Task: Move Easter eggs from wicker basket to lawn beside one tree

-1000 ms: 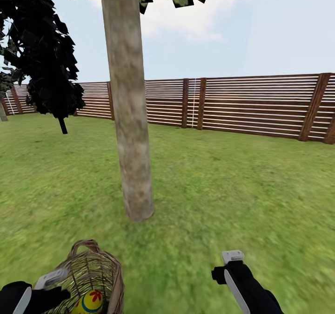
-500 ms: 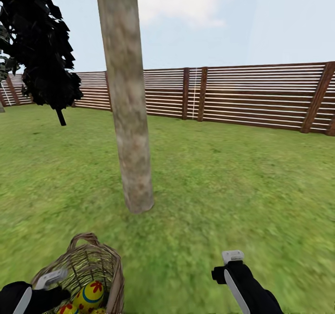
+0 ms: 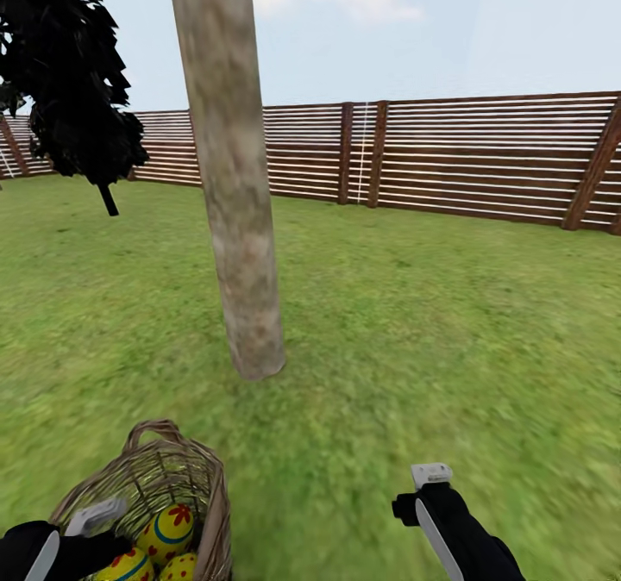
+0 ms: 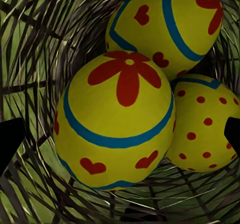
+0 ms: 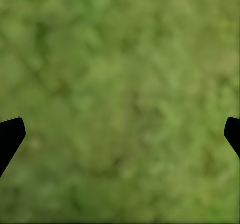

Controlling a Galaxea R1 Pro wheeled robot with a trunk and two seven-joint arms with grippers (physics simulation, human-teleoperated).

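Above the Easter eggs [image 4: 117, 121], left fingers [image 4: 9, 141] wide apart, empty.

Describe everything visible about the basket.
The basket is round, deep, brown-grey woven wicker, with a loop handle at its far rim. It stands upright on the lawn, near the tree but apart from its trunk, at the head view's lower left edge, partly cut off. Three yellow eggs with blue bands and red marks lie bunched inside, touching. The open left claw hovers over them.
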